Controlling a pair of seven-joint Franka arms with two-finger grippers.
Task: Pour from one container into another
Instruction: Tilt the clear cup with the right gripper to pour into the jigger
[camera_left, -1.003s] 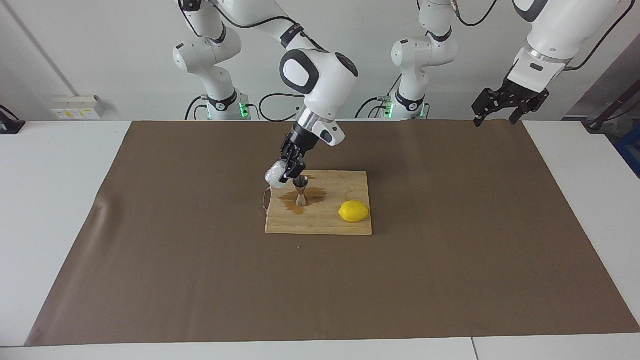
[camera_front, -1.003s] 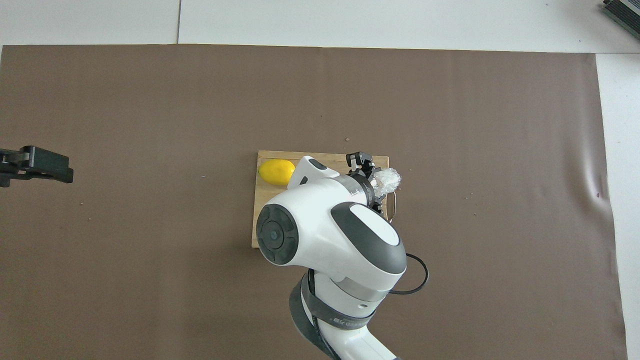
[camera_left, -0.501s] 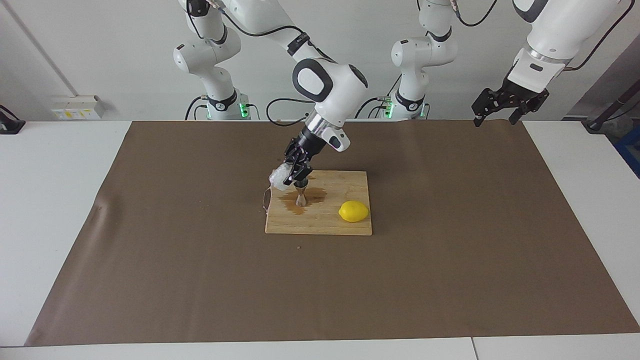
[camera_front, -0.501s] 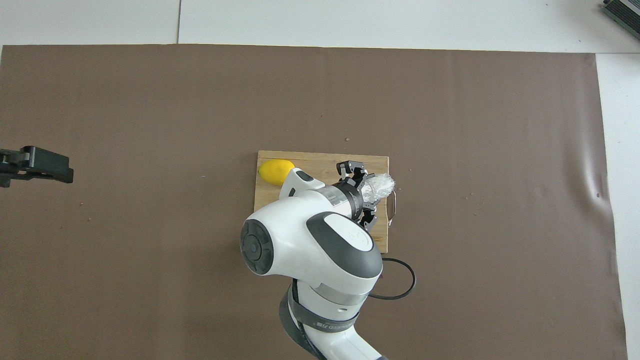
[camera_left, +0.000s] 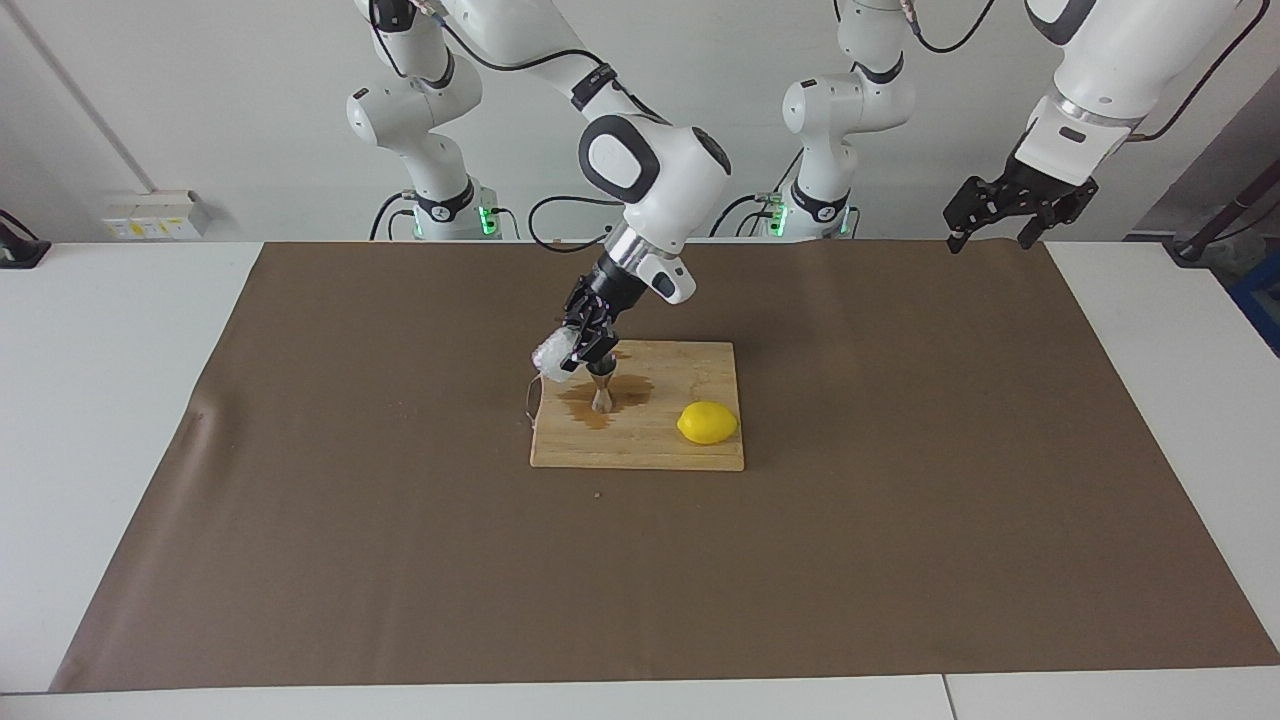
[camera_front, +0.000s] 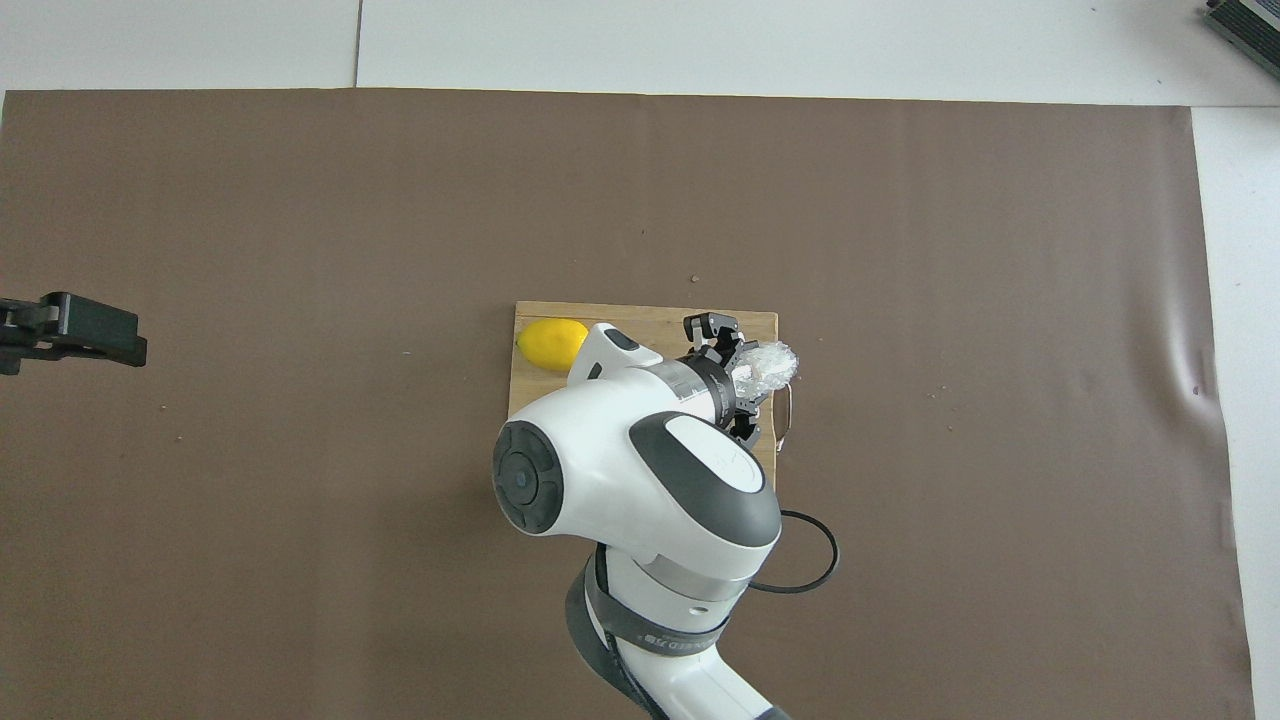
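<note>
My right gripper (camera_left: 581, 343) is shut on the whitish crinkled cup (camera_left: 552, 354) and holds it tipped on its side just above the steel jigger (camera_left: 601, 393). The jigger stands upright on the wooden cutting board (camera_left: 660, 450), in a dark wet patch (camera_left: 585, 411). In the overhead view the cup (camera_front: 766, 365) shows past the right gripper (camera_front: 736, 376) at the board's (camera_front: 640, 315) edge toward the right arm's end; the jigger is hidden under the arm. My left gripper (camera_left: 1005, 222) waits open, raised over the table's edge near its base, and also shows in the overhead view (camera_front: 70, 331).
A yellow lemon (camera_left: 707, 422) lies on the board toward the left arm's end, also in the overhead view (camera_front: 551, 343). A thin metal loop (camera_left: 530, 398) hangs at the board's edge toward the right arm's end. A brown mat (camera_left: 900, 560) covers the table.
My right arm's wrist has swung and turned, with the cup staying tipped over the jigger and shifting only slightly. The left arm has not moved.
</note>
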